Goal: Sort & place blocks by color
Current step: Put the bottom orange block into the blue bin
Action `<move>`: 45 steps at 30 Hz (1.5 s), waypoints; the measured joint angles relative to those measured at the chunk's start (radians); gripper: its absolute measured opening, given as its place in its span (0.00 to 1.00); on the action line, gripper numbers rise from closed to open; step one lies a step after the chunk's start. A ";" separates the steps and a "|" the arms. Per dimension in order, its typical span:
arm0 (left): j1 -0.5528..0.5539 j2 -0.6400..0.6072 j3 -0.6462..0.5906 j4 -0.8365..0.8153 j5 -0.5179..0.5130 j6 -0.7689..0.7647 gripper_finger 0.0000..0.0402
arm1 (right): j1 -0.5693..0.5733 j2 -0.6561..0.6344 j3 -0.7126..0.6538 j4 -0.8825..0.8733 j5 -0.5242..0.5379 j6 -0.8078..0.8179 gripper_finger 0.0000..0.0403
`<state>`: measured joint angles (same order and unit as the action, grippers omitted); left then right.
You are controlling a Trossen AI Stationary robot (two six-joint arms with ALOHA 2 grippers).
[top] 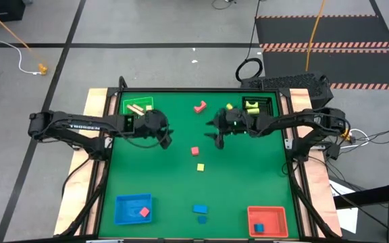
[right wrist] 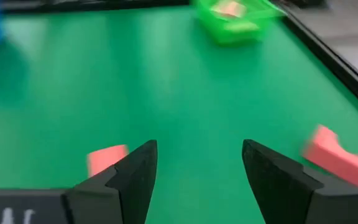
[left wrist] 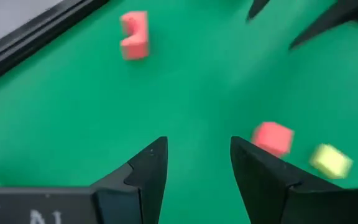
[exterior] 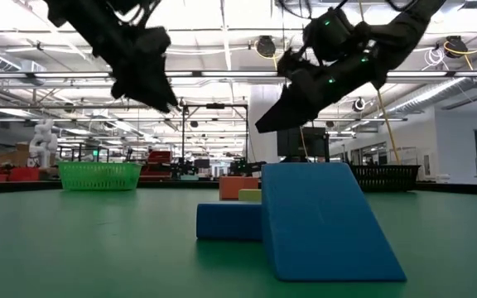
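Observation:
Both grippers hover open above the middle of the green table, touching nothing. My left gripper point(top: 165, 137) point(left wrist: 197, 155) is left of center and my right gripper point(top: 217, 137) point(right wrist: 197, 155) right of center, both raised off the table in the low view. Between and just nearer than them lie a red cube point(top: 195, 151) point(left wrist: 272, 137) point(right wrist: 107, 158) and a yellow cube point(top: 200, 166) point(left wrist: 331, 160). A pink notched block point(top: 200, 106) point(left wrist: 133, 35) point(right wrist: 337, 158) and a yellow block point(top: 229, 106) lie toward the far edge. Two blue blocks point(top: 200, 214) point(exterior: 321, 219) rest near the near edge.
A green tray point(top: 138, 106) with tan pieces sits at the far left and a black tray point(top: 258, 106) with yellow pieces at the far right. The blue tray point(top: 133, 208) at the near left holds a red piece. The red tray point(top: 267, 221) at the near right holds a blue piece.

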<state>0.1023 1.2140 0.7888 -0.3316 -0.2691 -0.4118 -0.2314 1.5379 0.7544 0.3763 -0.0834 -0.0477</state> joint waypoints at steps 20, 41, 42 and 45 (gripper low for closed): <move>-0.243 0.000 0.001 0.049 -0.100 -0.117 0.44 | 0.155 0.389 -0.015 0.573 0.011 0.045 0.64; -0.307 0.000 0.001 0.051 -0.134 -0.151 0.44 | 0.136 0.453 0.038 0.398 -0.052 0.082 0.64; -0.307 0.000 0.001 0.051 -0.134 -0.149 0.44 | 0.136 0.451 0.040 0.396 -0.052 0.081 0.64; -0.307 0.000 0.001 0.052 -0.134 -0.148 0.44 | 0.136 0.454 0.038 0.374 -0.048 0.078 0.64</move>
<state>-0.2050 1.2137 0.7902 -0.2793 -0.4028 -0.5598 -0.0959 1.9918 0.7927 0.7503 -0.1312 0.0308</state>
